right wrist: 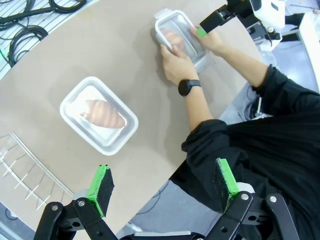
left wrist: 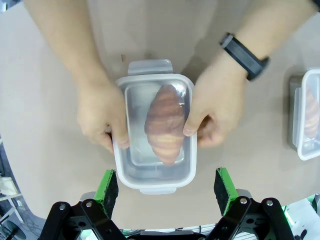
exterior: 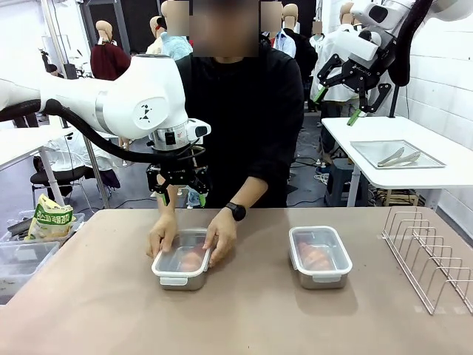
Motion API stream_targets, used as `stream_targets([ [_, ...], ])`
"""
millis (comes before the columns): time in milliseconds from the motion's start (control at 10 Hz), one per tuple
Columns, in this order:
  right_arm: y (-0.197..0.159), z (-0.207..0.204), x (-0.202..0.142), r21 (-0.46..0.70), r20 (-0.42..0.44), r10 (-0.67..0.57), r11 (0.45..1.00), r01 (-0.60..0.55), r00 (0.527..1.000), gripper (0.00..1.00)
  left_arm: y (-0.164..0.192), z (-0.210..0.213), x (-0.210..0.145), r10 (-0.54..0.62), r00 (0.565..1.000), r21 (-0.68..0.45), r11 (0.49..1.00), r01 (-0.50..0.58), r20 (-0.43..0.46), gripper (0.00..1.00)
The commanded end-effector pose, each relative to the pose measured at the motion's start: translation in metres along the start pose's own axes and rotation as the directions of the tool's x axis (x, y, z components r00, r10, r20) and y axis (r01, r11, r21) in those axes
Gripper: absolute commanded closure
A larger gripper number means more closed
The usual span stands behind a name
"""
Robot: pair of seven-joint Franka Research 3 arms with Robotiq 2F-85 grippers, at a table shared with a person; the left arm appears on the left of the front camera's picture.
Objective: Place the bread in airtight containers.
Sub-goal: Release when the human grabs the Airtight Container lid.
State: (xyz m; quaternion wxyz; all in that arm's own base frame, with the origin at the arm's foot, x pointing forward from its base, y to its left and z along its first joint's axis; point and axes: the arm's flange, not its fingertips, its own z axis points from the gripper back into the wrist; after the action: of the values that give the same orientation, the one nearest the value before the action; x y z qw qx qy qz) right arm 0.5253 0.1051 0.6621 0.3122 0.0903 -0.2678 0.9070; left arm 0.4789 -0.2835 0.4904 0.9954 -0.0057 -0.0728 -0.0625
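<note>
Two croissants, each sealed under a clear-white lid in its own steel pan, lie on the brown table (exterior: 244, 310); the left croissant (left wrist: 165, 125) is half hidden in the front view by the person's hands (exterior: 220, 235), which press the lid of the left container (exterior: 182, 268); the right croissant (exterior: 316, 255) rests in the right container (exterior: 319, 257), well apart, untouched; a wire rack (exterior: 429, 255) is cut off at the table's right edge; a yellow bag (exterior: 50, 219) at far left carries print too small to read; the left gripper (exterior: 177, 185) hangs above the hands, jaws wide, holding nothing; the right gripper (exterior: 355, 89) sits raised high, likewise spread and empty.
</note>
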Motion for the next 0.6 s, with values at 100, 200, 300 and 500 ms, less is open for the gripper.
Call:
stream_targets([
  [100,0.0001,-0.0004,0.0005,0.002,-0.001,-0.001,1.000,0.001,1.000,0.00,0.0002,0.0013,0.0000,-0.001,1.000,-0.001,1.000,0.001,0.005,0.00],
  [200,0.0001,-0.0004,0.0005,0.002,-0.001,-0.001,1.000,0.001,1.000,0.00,0.0002,0.0013,0.0000,-0.001,1.000,-0.001,1.000,0.001,0.005,0.00],
  [300,0.0001,-0.0004,0.0005,0.002,-0.001,-0.001,1.000,0.001,1.000,0.00,0.0002,0.0013,0.0000,-0.001,1.000,-0.001,1.000,0.001,0.005,0.00],
  [500,0.0001,-0.0004,0.0005,0.002,-0.001,-0.001,1.000,0.001,1.000,0.00,0.0002,0.0013,0.0000,-0.001,1.000,-0.001,1.000,0.001,0.005,0.00],
])
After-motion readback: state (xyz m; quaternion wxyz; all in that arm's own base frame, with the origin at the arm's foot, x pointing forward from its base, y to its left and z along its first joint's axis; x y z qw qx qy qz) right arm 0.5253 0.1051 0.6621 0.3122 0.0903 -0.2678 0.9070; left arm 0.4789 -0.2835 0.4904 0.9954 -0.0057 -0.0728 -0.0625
